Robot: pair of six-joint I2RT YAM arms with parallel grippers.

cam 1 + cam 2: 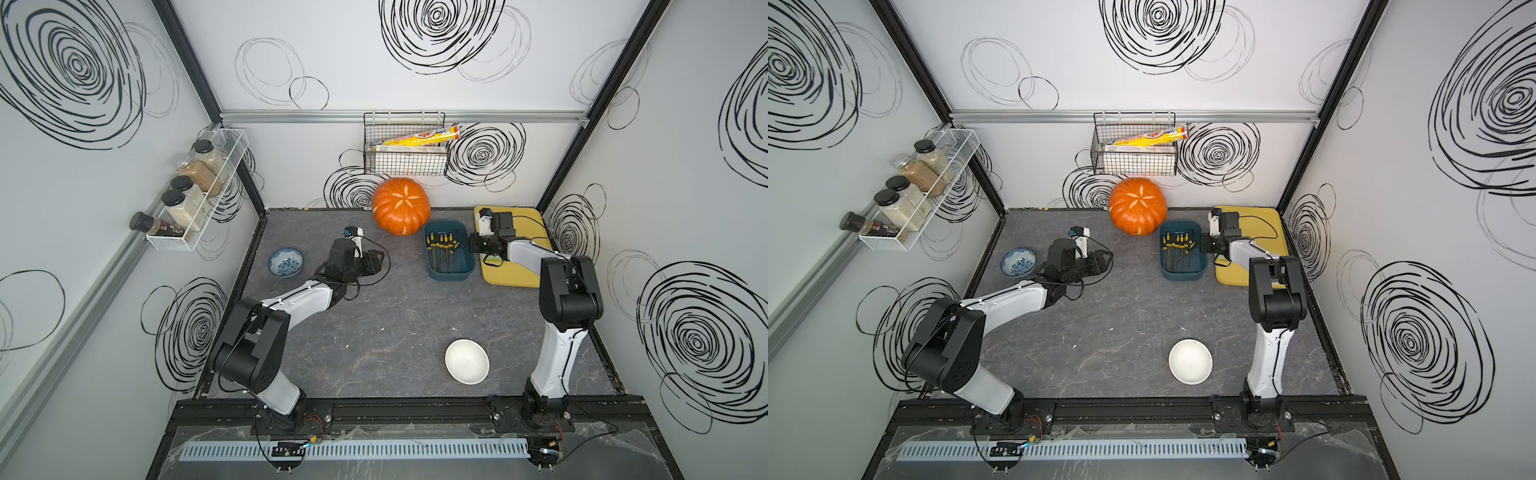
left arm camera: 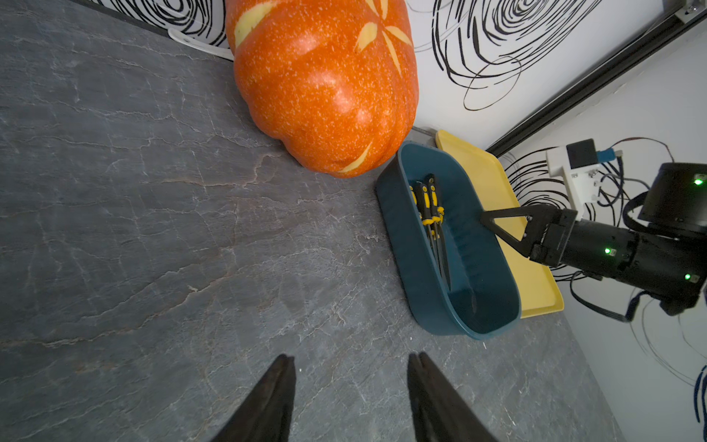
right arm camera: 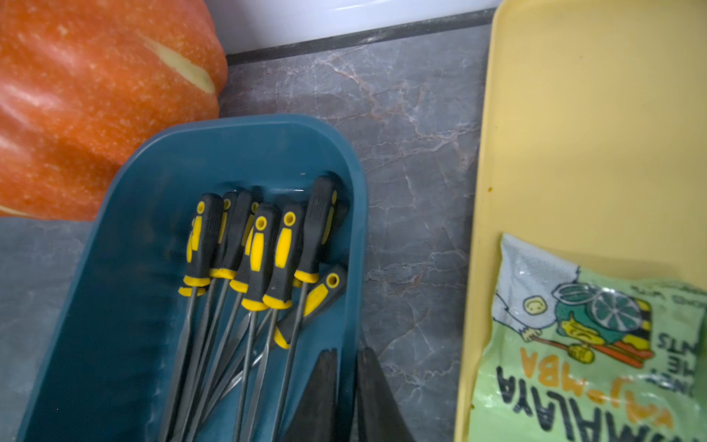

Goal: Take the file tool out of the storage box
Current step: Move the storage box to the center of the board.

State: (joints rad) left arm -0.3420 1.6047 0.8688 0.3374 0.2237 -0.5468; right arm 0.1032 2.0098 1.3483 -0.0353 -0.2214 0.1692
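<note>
Teal plastic storage box [image 1: 466,259] sits toward the back of the grey stone-look worktop [image 1: 395,316], betw. the orange pumpkin [image 1: 401,205] and a flat yellow tray [image 1: 530,226]. A strip of bare worktop separates box from tray; box corner is right up against the pumpkin (actual contact: can't tell). File tools [image 3: 264,260] are all inside the box: a bundle w/ black-and-yellow handles at the pumpkin end, thin metal shafts running toward the front end. One file lies slanted across the others next to the tray-side wall. None lifted out. R arm: right pincer [image 3: 346,354] is at the tray-side wall of the box, one finger [image 3: 317,394] inside, the other outside over the worktop. Jaws are drawn nearly together w/ the wall betw. them, which reads as a pinch on the box wall; no file in it. Left-wrist view agrees: right pincer tip sits on that rim. L arm: left pincer [image 2: 350,356] is over bare worktop, well apart from the box and pointing toward it; jaws clearly parted, nothing betw. them. Tray carries a green snack packet [image 3: 593,344], partly under the R arm. Also on the worktop: blue-patterned bowl [image 1: 285,262] beside the L arm, and a white bowl [image 1: 466,360] near the front, apart from both arms.
</note>
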